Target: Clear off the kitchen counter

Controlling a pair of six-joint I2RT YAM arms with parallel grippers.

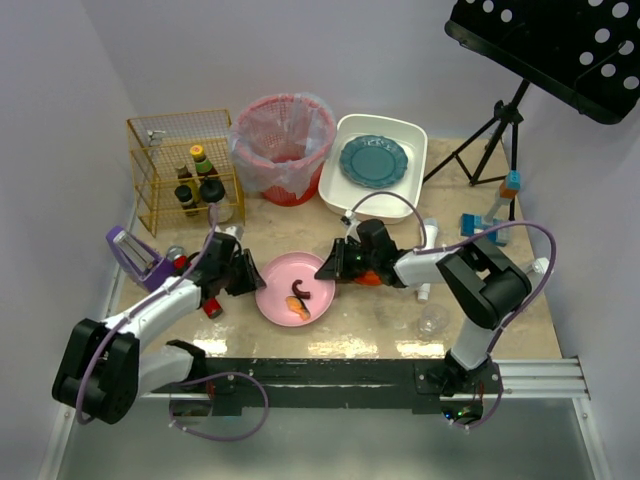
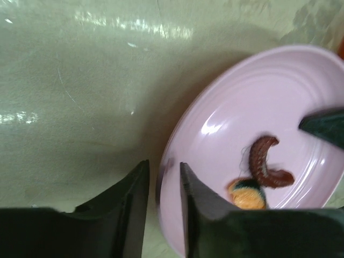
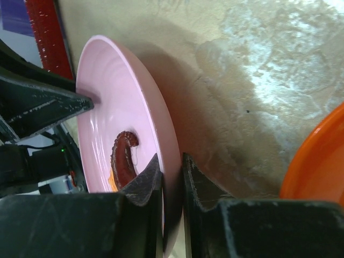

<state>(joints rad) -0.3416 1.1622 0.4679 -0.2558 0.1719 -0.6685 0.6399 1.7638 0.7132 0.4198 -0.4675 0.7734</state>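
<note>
Left jaws are opening around the rim and right jaws are closed on the rim of the pink plate [image 1: 278, 283], at 9 and 2 o'clock, with the counter surface [image 1: 380, 318] beneath. If lifted unevenly, scraps [image 1: 298, 302] could be tipped out short of the bin [image 1: 283, 150] at 12 o'clock.

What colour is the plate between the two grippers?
The plate is pale pink, clearest in the top external view.
</note>
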